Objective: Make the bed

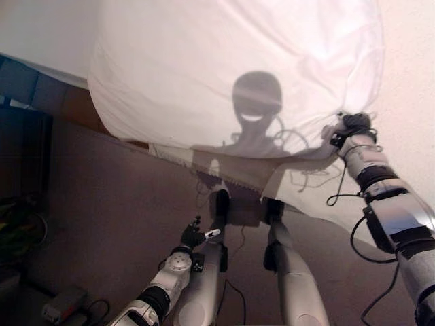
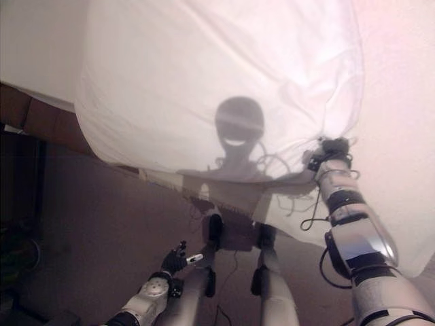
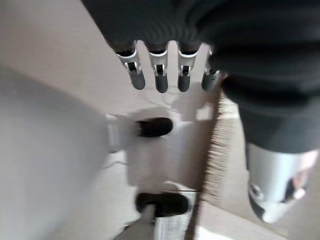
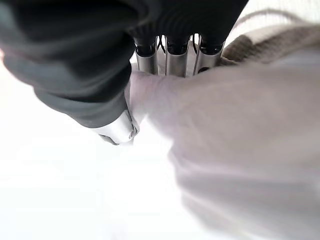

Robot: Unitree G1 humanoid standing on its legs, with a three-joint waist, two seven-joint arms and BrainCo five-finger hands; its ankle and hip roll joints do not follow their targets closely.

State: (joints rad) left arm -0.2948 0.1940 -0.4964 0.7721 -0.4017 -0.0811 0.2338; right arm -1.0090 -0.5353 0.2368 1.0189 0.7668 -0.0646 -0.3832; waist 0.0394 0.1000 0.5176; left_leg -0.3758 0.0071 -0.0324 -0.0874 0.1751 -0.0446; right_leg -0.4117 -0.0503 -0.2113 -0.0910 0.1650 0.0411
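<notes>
A big white bed cover [image 1: 224, 61] hangs bunched over the bed's edge in front of me. Its lower hem lifts off a beige under-layer [image 1: 238, 173]. My right hand [image 1: 346, 130] is at the cover's lower right corner. In the right wrist view, the fingers [image 4: 175, 60] and thumb [image 4: 117, 127] pinch a fold of the white cloth [image 4: 235, 130]. My left hand [image 1: 192, 236] hangs low over the floor, well below the cover. Its fingers [image 3: 160, 80] are relaxed and hold nothing.
White bedding [image 1: 408, 81] continues to the right of the cover. Brown carpet [image 1: 109, 204] spreads below the bed edge. Dark furniture [image 1: 24, 170] stands at the left, with a small grey box [image 1: 64, 302] on the floor near it.
</notes>
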